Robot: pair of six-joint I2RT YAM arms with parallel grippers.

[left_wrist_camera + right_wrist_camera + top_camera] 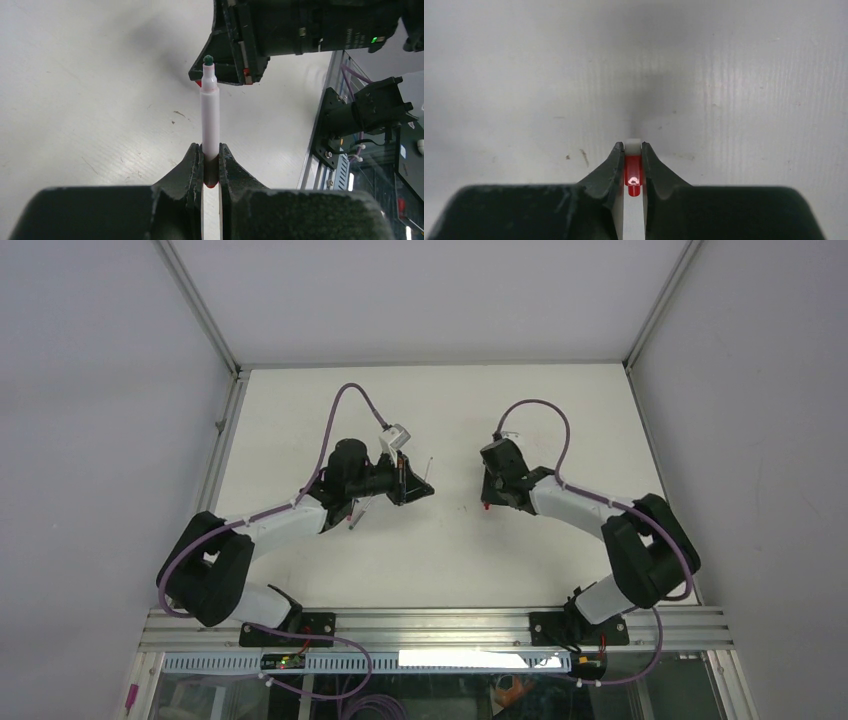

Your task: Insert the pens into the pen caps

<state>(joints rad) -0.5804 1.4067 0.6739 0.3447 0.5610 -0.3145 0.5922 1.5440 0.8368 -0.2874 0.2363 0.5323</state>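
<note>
Left fingers (192,167) are clamping white pen (210,115), green tip pointing up and toward the back, above bench (90,90) centre-left | right fingers (613,167) are pinching red cap (633,175), centre-right, low over bench.

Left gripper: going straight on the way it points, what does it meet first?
Probably the right gripper, just ahead. The gap is hard to judge.
</note>
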